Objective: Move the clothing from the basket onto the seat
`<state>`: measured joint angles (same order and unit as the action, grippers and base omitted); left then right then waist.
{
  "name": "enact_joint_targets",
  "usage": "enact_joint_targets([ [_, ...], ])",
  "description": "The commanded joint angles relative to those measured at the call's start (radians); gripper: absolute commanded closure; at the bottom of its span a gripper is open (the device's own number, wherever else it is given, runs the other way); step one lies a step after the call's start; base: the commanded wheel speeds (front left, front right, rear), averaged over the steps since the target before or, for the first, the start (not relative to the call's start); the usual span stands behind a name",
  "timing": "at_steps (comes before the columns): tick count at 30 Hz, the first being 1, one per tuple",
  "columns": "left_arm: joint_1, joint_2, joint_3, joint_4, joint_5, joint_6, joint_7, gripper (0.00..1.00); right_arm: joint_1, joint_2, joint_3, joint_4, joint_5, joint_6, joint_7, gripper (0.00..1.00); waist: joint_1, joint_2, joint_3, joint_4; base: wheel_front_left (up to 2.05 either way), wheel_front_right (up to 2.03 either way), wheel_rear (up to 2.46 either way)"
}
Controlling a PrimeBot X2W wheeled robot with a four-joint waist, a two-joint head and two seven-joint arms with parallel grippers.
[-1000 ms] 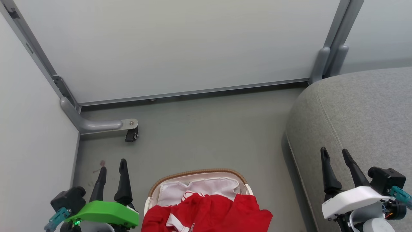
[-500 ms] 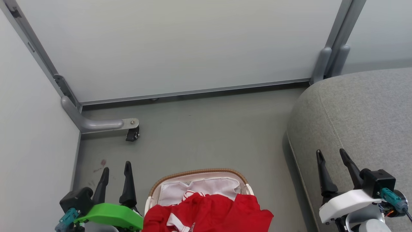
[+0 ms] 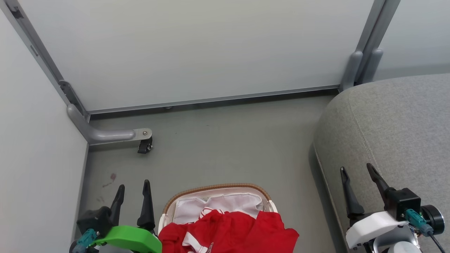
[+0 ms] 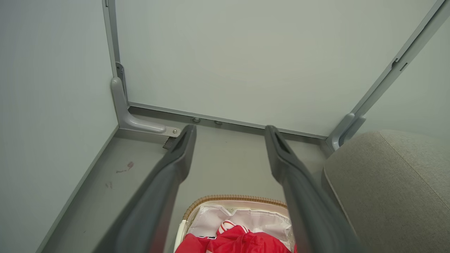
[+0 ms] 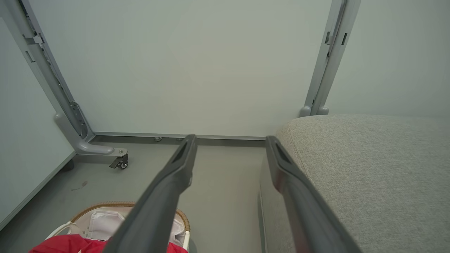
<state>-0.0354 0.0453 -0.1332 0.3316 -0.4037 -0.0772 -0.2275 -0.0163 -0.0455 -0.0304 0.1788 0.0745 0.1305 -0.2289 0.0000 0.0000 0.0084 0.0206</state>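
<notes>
Your left pincer (image 3: pixel 133 185) at seven o'clock and right pincer (image 3: pixel 355 168) at four stand spread, empty, flanking the basket (image 3: pixel 218 186), seemingly poised for the clothing (image 3: pixel 228 232); seat (image 3: pixel 397 123) at three.

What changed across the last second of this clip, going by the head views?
The left end effector slid lower and rightward in the head view, closer to the basket. The right end effector drew lower and slightly leftward by the edge of the seat. Nothing was grasped or released; both stay open and empty. The clothing, basket and seat have not moved.
</notes>
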Motion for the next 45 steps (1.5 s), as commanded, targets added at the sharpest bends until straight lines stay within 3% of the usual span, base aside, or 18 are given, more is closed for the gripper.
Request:
enact_joint_targets([
  [1, -0.005, 0.007, -0.003, 0.004, 0.023, 0.006, -0.008, 0.00, 0.009, -0.006, 0.000, 0.000, -0.025, 0.000, -0.007, 0.00, 0.0000, 0.0000, 0.000, 0.001, 0.00, 0.00, 0.00],
  [18, -0.009, 0.008, -0.023, 0.032, 0.119, 0.009, -0.041, 0.00, 0.017, -0.008, 0.011, -0.020, -0.144, 0.000, -0.037, 0.00, 0.0000, 0.0000, 0.005, 0.008, 0.00, 0.00, 0.00],
  [37, -0.010, 0.008, -0.032, 0.035, 0.120, 0.002, -0.037, 0.00, 0.016, -0.007, 0.008, -0.020, -0.136, 0.000, -0.038, 0.00, 0.0000, 0.0000, 0.014, 0.005, 0.00, 0.00, 0.00],
  [45, -0.093, 0.007, -0.086, 0.055, 0.086, -0.006, -0.037, 0.00, -0.044, -0.007, 0.010, -0.041, -0.140, 0.000, -0.038, 0.00, 0.0000, 0.0000, 0.108, -0.009, 0.00, 0.00, 0.00],
])
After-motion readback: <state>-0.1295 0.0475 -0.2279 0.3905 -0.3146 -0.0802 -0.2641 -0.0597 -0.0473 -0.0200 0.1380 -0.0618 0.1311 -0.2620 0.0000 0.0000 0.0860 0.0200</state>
